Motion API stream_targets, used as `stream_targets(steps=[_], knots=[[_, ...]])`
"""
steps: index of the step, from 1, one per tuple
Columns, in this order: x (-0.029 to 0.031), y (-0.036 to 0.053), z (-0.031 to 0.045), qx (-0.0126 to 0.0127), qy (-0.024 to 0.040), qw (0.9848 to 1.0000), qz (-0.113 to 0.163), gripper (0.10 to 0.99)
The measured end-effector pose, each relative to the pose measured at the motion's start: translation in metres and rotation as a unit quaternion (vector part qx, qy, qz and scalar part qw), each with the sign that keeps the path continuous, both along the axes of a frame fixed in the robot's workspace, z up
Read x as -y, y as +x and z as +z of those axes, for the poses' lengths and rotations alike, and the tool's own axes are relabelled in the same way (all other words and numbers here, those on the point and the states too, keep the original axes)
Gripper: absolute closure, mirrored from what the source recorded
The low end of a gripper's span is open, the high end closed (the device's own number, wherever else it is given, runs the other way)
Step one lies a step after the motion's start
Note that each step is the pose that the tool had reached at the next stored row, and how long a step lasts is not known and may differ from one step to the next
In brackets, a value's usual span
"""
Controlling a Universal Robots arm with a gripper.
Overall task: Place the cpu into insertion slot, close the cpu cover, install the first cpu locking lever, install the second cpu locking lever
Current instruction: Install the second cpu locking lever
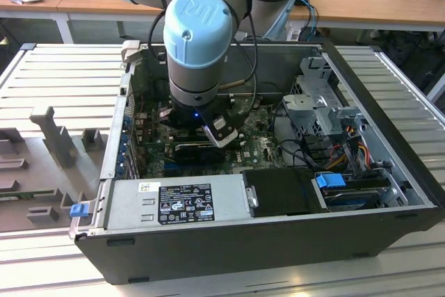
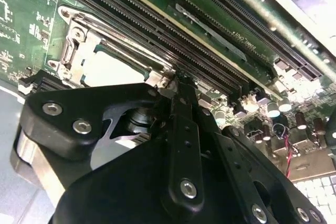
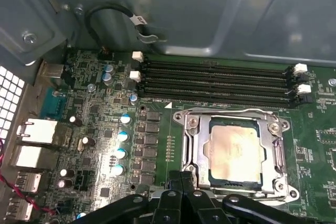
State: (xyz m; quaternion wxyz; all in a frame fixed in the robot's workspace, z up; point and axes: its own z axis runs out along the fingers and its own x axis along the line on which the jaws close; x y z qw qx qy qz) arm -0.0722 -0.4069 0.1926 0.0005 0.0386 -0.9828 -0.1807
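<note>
One pale silver-beige square cpu [image 3: 234,152] sits seated under the closed silvery frame cpu cover [image 3: 195,148]; lever work looks next, needing the black end effector [image 3: 181,184], fingers together, hooked precisely.

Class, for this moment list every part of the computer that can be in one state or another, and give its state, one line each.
cpu: seated in the insertion slot.
cpu cover: closed flat around the cpu.
memory slots: empty but for one memory module.
computer case: side open.
</note>
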Motion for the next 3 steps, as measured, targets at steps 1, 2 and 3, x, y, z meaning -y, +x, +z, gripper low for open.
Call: stream_targets(steps=[1,2,3], knots=[[0.0001,-0.0001,0.0014,0.0000,-0.0001,1.0000,0.000,0.980],[0.0000,-0.0004,0.0016,0.0001,0.0001,1.0000,0.000,0.980],[0.0000,-0.0011,0.0071,0.0000,0.0000,1.0000,0.000,0.980]])
